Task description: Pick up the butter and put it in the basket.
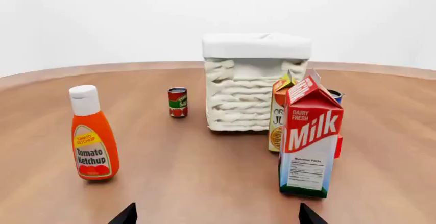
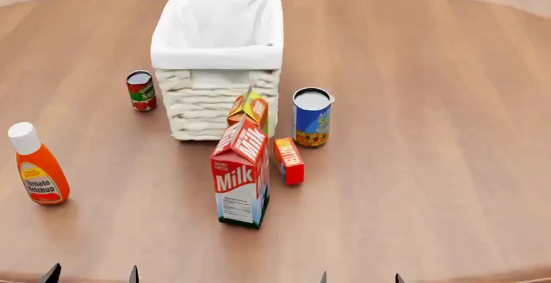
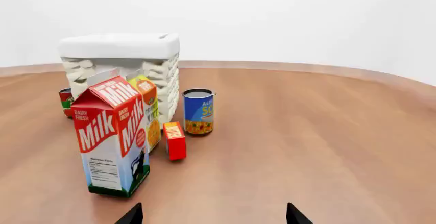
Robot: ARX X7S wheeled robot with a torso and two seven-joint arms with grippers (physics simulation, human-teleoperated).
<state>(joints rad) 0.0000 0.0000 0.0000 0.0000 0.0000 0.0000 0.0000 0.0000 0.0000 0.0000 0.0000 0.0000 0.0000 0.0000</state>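
Round wooden table (image 2: 448,102) seen from the head, left wrist and right wrist cameras. Left gripper (image 1: 216,215) low at the near table edge, only two dark fingertips (image 1: 125,216) showing, set wide apart with nothing between them; same tips at the lower border of the head view (image 2: 91,275). Right gripper (image 3: 214,214) likewise low and near, tips (image 3: 132,215) spread wide and empty; also at the lower border of the head view (image 2: 360,278). Butter (image 2: 288,160) on its long edge on the table, ahead of the right gripper and slightly toward the left one, well apart from both; also in the right wrist view (image 3: 174,140); only a red sliver behind the milk carton in the left wrist view. Milk carton (image 2: 241,176) upright just beside the butter, nearer the grippers, roughly midway ahead of the pair. Juice carton (image 2: 250,110) beyond the milk carton, close against the front wall of the basket; contact not resolvable. Basket (image 2: 206,106) farthest ahead, upright, white liner folded over the rim, interior showing only liner. Blue soup can (image 2: 311,117) beyond the butter, beside the basket corner. Small red can (image 2: 141,90) beside the opposite basket wall. Tomato ketchup bottle (image 2: 38,165) upright, ahead of the left gripper and outward from it, apart from everything else.
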